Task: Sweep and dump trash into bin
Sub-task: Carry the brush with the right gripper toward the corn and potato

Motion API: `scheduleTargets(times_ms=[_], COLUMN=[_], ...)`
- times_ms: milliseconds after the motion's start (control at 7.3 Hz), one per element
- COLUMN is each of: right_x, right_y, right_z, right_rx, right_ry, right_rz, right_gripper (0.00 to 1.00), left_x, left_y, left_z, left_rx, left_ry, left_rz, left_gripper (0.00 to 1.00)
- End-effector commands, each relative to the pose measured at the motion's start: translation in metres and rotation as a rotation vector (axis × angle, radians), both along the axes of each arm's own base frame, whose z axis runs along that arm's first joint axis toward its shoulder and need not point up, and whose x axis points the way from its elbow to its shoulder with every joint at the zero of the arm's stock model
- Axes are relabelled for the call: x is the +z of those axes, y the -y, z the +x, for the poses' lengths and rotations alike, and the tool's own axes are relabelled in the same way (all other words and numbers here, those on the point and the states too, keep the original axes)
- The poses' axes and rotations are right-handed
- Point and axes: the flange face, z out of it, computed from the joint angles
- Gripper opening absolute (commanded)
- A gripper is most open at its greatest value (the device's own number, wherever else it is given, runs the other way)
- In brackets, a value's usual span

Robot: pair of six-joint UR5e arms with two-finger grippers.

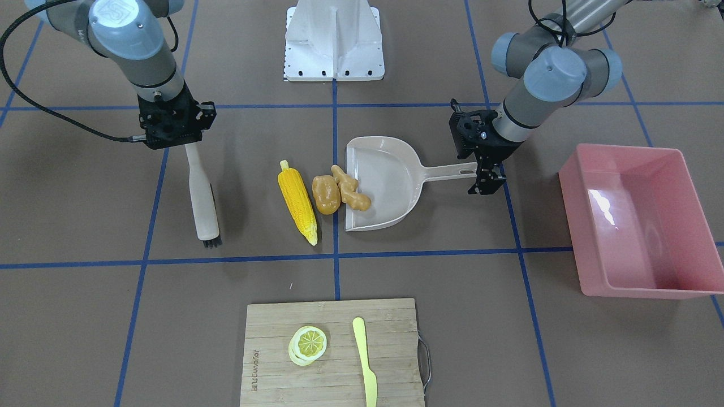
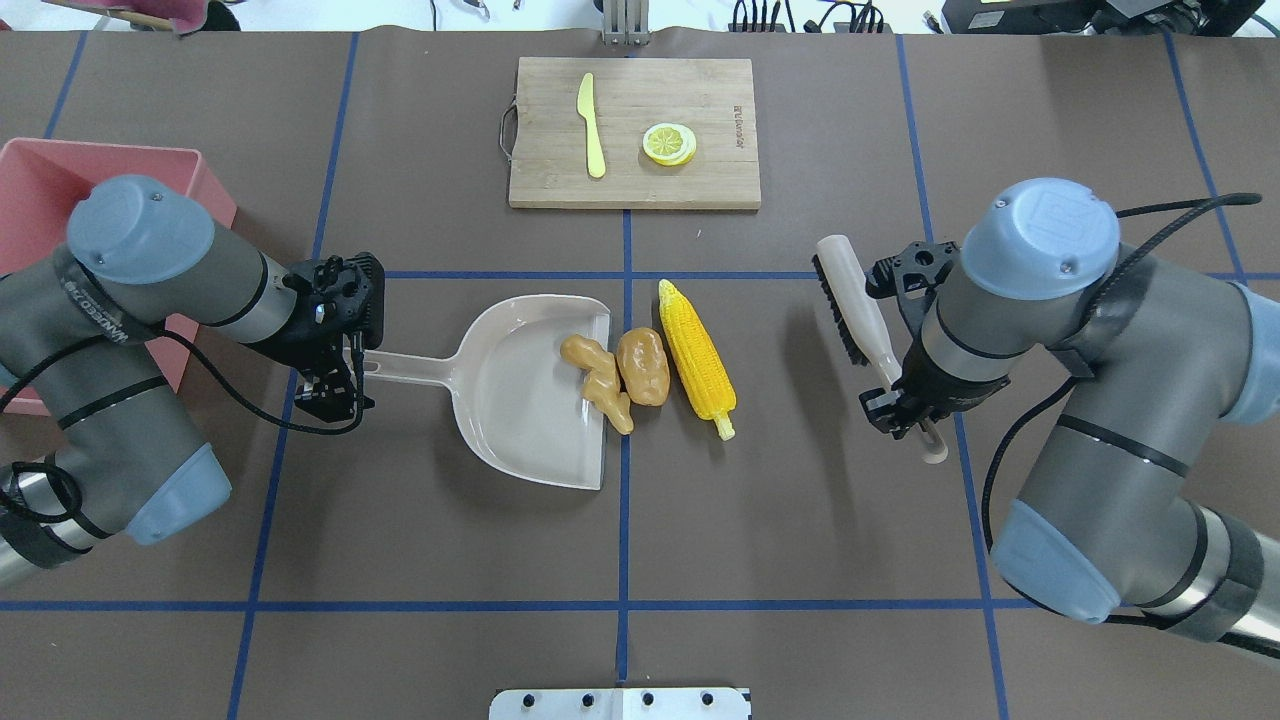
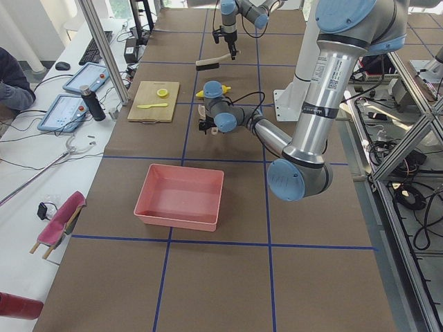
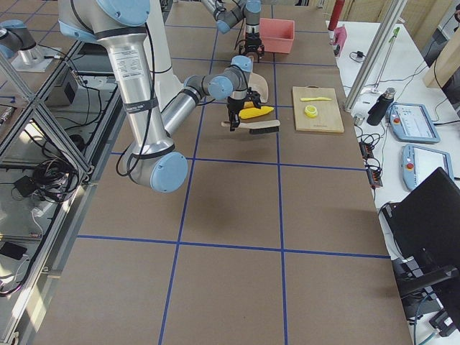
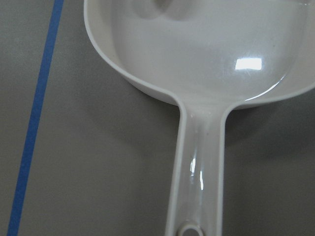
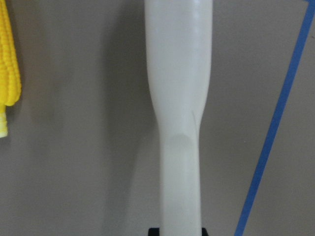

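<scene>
The yellow corn cob, the tan-brown potato lump and the knobbly ginger piece lie side by side at the mouth of the beige dustpan. The ginger rests partly on the pan's lip. My left gripper is shut on the end of the dustpan handle. My right gripper is shut on the handle of a pale brush, beyond the corn from the pan. The pink bin is empty, behind my left arm.
A wooden cutting board sits across the table with a lemon slice and a pale yellow knife on it. The white robot base plate is at my side. Blue tape lines cross the brown table.
</scene>
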Motion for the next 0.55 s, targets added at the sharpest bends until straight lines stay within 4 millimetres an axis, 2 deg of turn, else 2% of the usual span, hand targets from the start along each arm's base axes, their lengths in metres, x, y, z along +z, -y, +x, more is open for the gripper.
scheduleTargets(times_ms=[0, 274, 411], right_x=[-0.015, -0.028, -0.034], right_y=[-0.016, -0.011, -0.016], right_z=[-0.029, -0.059, -0.074], right_rx=[0.006, 0.036, 0.062], right_ry=[-0.05, -0.056, -0.061], right_rz=[-0.011, -0.042, -0.072], right_gripper=[0.0, 0.0, 0.0], left_x=[-0.002, -0.006, -0.005], left_y=[-0.001, 0.0, 0.003], left_z=[0.0, 0.0, -0.005], left_rx=[0.025, 0.025, 0.018], left_ry=[-0.015, -0.02, -0.021], left_rz=[-0.02, -0.019, -0.021], left_gripper=[0.89, 0.89, 0.88])
